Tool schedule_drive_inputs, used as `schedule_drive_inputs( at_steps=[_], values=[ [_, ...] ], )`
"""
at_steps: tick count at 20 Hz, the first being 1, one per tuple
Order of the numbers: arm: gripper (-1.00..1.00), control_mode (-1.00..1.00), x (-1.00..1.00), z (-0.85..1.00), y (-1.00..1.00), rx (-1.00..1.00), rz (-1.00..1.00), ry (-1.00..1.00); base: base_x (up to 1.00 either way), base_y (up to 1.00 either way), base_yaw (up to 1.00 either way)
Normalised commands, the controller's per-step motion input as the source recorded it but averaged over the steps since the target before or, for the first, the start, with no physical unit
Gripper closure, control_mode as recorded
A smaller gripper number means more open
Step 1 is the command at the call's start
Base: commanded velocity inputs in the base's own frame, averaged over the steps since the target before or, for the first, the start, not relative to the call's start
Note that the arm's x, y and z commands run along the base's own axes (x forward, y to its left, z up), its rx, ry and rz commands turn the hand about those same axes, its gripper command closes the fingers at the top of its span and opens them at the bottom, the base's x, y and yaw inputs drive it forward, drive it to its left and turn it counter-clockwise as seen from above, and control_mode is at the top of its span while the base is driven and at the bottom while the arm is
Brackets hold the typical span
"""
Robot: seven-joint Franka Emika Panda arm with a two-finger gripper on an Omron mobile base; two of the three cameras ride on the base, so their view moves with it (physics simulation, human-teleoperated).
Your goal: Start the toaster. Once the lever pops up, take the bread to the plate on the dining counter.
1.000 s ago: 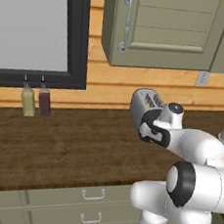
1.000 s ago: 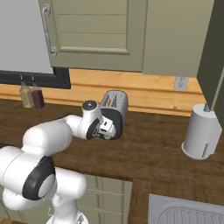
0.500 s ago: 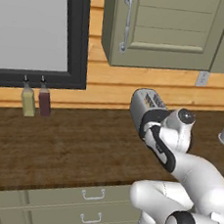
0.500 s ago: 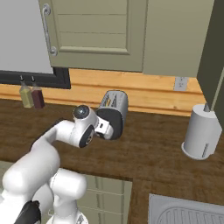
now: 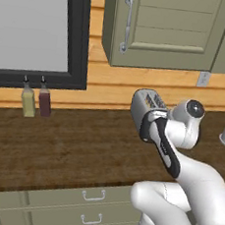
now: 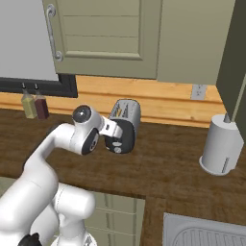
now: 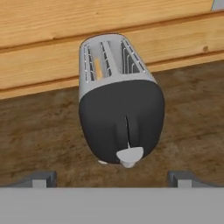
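The toaster [image 7: 118, 105] stands on a dark wood counter [image 5: 70, 149] against plank wall, tool [image 7: 111, 178] spread wide.

left base view: from behind the arm's left, looking forward and down across the dark wood-grain counter [image 5: 70, 149] to the far wall.
right base view: from behind its right; shares the small silver black-ended toaster [image 6: 126, 126].
hand view: close, facing the toaster's black end.

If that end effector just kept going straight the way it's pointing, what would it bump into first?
Most likely the toaster: its black end panel faces the open end effector head-on, with the lever low on that panel. How much gap remains is hard to judge.
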Motion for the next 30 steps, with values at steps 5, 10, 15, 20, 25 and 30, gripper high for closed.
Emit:
schedule_drive_inputs(
  at_steps=[5,10,15,20,25,30],
  values=[
    [-1.0,-1.0,-0.18,0.4,0.01,-0.07,0.05,-0.03,0.0,0.0,0.0],
    [-1.0,-1.0,-0.16,0.4,0.02,-0.06,0.09,-0.13,0.0,0.0,0.0],
    [-1.0,-1.0,-0.04,0.29,0.01,-0.06,0.05,-0.06,0.0,0.0,0.0],
    [-1.0,-1.0,0.0,0.19,0.02,-0.03,0.02,-0.01,0.0,0.0,0.0],
    [-1.0,-1.0,0.07,0.06,0.03,-0.01,0.0,0.0,0.0,0.0,0.0],
    [-1.0,-1.0,0.02,0.01,0.09,0.0,0.01,-0.06,0.0,0.0,0.0]
  ],
)
